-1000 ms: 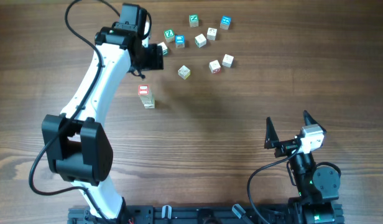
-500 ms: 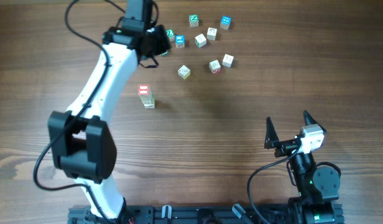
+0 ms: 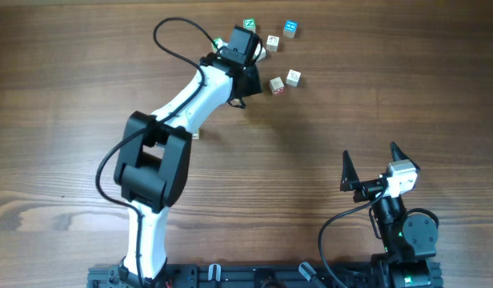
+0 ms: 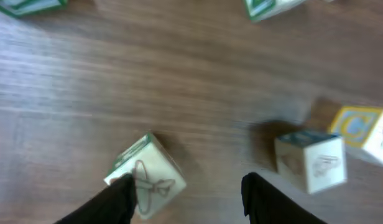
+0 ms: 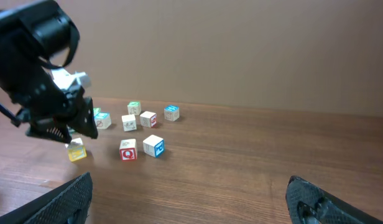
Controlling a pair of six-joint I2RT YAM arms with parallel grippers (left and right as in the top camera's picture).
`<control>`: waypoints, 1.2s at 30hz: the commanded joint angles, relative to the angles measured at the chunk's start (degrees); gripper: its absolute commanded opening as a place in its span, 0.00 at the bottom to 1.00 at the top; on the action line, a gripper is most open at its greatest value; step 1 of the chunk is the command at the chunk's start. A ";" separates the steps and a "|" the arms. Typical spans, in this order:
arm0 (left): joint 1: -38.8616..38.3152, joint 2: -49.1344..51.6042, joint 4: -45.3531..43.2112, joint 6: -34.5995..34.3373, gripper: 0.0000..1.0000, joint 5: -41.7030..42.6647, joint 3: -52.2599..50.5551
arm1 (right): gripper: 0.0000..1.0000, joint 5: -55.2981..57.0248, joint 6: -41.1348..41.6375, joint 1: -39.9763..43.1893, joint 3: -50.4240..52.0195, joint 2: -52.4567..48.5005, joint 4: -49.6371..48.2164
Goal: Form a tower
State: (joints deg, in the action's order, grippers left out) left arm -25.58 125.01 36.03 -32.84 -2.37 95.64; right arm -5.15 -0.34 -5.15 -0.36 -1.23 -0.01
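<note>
The tower is almost wholly hidden under my left arm in the overhead view; only a pale sliver (image 3: 195,134) shows beside the arm. My left gripper (image 4: 191,202) is open, low over the table among the loose cubes. A pale cube with a line drawing and a green side (image 4: 149,180) lies tilted against the left finger (image 4: 117,202), not clamped. Another pale cube (image 4: 311,160) and a yellow one (image 4: 359,127) lie to the right. My right gripper (image 5: 191,208) stands open and empty near the front right (image 3: 373,164).
Loose cubes lie at the back: green (image 3: 249,25), blue (image 3: 290,29), pale (image 3: 272,41), and a pair (image 3: 276,85) (image 3: 293,78). The right wrist view shows a red Q cube (image 5: 127,149) and a blue-faced cube (image 5: 153,145).
My left arm has swung to the right, from the back-left cubes to the middle of the cluster, and now covers the tower. The right arm has not moved.
</note>
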 commanded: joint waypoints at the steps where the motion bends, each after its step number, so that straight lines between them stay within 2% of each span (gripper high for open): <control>1: -0.20 1.55 -0.33 -1.05 0.56 -5.38 0.76 | 1.00 -0.92 -0.79 0.20 0.07 0.22 -0.33; 5: -0.15 1.55 0.02 -0.85 0.47 -5.92 0.68 | 1.00 -0.92 -0.81 0.20 0.07 0.22 -0.33; 10: -0.17 1.55 1.07 -0.85 0.50 -5.90 0.68 | 1.00 -0.90 -0.81 0.17 0.07 0.22 -0.31; 14: -0.42 1.55 2.49 -0.87 0.48 -5.88 0.68 | 1.00 -0.92 -0.81 0.20 0.07 0.22 -0.33; 18: -0.42 1.55 4.13 -0.85 0.38 -5.92 0.68 | 1.00 -0.92 -0.79 0.17 0.07 0.22 -0.31; 22: -0.39 1.55 5.18 -0.85 0.33 -6.34 0.68 | 1.00 -0.92 -0.79 0.20 0.07 0.22 -0.33; 27: -0.39 1.55 5.77 -0.81 0.40 -6.34 0.68 | 1.00 -0.92 -0.79 0.20 0.07 0.22 -0.33; 29: -0.39 1.55 5.35 -0.61 0.46 -6.32 0.68 | 1.00 -0.92 -0.79 0.20 0.07 0.22 -0.31; 32: -0.39 1.55 5.16 0.02 0.47 -6.29 0.68 | 1.00 -0.90 -0.81 0.20 0.07 0.22 -0.31; 36: -0.42 1.55 5.09 7.30 0.55 -6.29 0.66 | 1.00 -0.90 -0.79 0.20 0.07 0.22 -0.31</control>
State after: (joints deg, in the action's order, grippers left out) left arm -25.89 125.43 41.32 -30.92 -8.12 95.85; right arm -5.15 -0.36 -5.15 -0.36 -1.23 -0.01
